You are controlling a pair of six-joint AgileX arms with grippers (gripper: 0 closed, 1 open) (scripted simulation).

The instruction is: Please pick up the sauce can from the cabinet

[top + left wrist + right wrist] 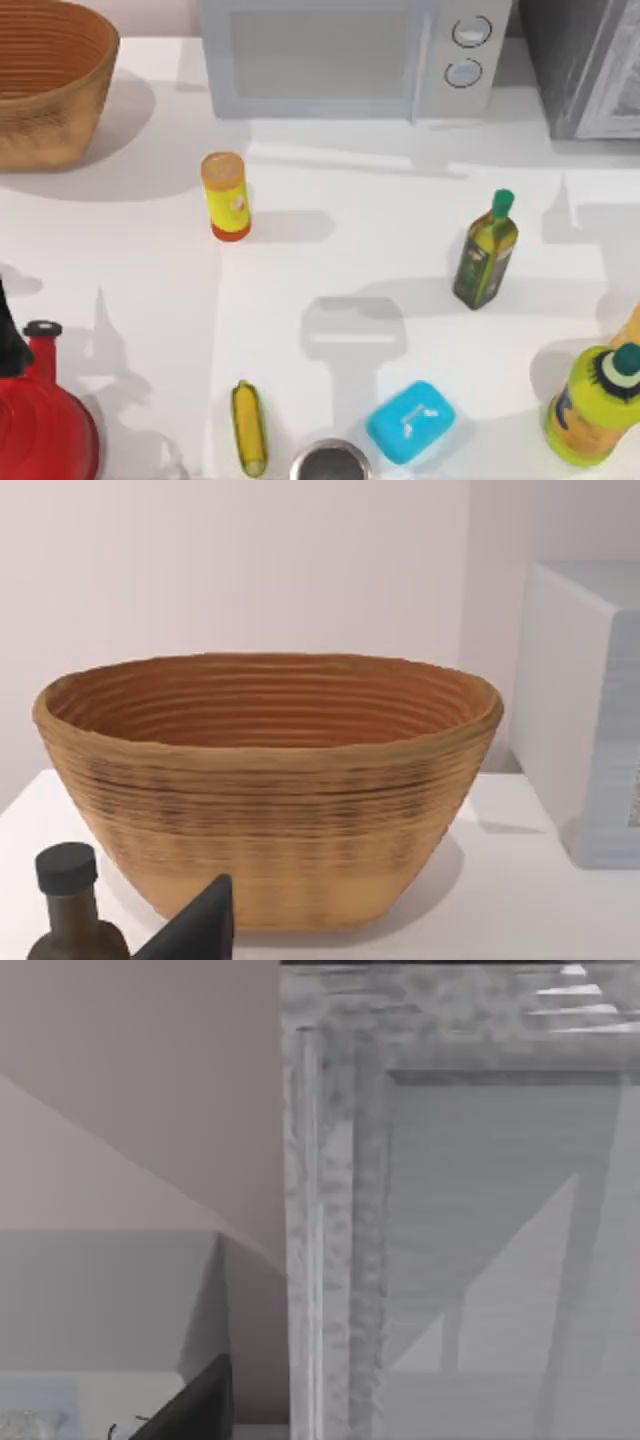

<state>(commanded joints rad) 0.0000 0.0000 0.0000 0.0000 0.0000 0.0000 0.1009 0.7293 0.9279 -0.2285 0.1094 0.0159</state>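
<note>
The sauce can is out of view. The cabinet (pixel 585 65) stands at the table's back right corner, dark grey with a pale door panel. In the right wrist view its pale door (pixel 480 1260) stands close ahead and looks closed. A dark part of my right gripper (pixel 195 1405) shows at that picture's lower edge, apart from the door. A dark part of my left gripper (pixel 200 925) shows in the left wrist view, facing the wicker basket (pixel 265 780).
A light grey microwave (pixel 350 55) sits at the back centre and the basket (pixel 50 80) at the back left. On the table stand a yellow canister (pixel 226 195), an olive oil bottle (pixel 486 250), a red kettle (pixel 40 420), corn (pixel 248 427), a blue block (pixel 411 421), a metal cup (pixel 330 462) and a yellow-green bottle (pixel 595 405). A dark bottle (pixel 68 915) stands before the basket.
</note>
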